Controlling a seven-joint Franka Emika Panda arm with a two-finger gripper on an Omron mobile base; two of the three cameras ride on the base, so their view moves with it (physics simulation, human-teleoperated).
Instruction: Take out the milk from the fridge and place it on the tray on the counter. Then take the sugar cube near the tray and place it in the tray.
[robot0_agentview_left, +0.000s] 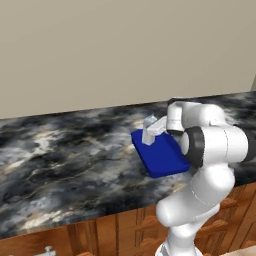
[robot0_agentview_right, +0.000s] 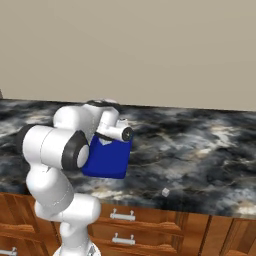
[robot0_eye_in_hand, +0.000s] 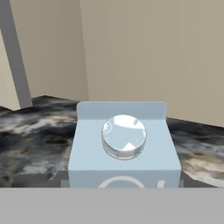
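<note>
The milk (robot0_agentview_left: 148, 133), a small pale carton, hangs upright at the tip of my gripper (robot0_agentview_left: 151, 130), which is shut on it over the back left part of the deep-blue tray (robot0_agentview_left: 165, 157). I cannot tell whether the carton's base touches the tray. In the hand view the milk (robot0_eye_in_hand: 124, 144) sits very close, its peaked top and round cap facing the camera, and it hides my fingertips. The tray (robot0_agentview_right: 107, 160) lies on the black marble counter (robot0_agentview_right: 200, 145). The tiny white sugar cube (robot0_agentview_right: 165, 192) rests to the tray's right, near the counter's front edge. The fridge is out of view.
A plain beige wall (robot0_agentview_left: 125, 50) rises behind the counter (robot0_agentview_left: 65, 150). Brown wooden drawers with silver handles (robot0_agentview_right: 122, 215) run under the front edge. A tall grey upright strip (robot0_eye_in_hand: 13, 57) stands at the far left in the hand view.
</note>
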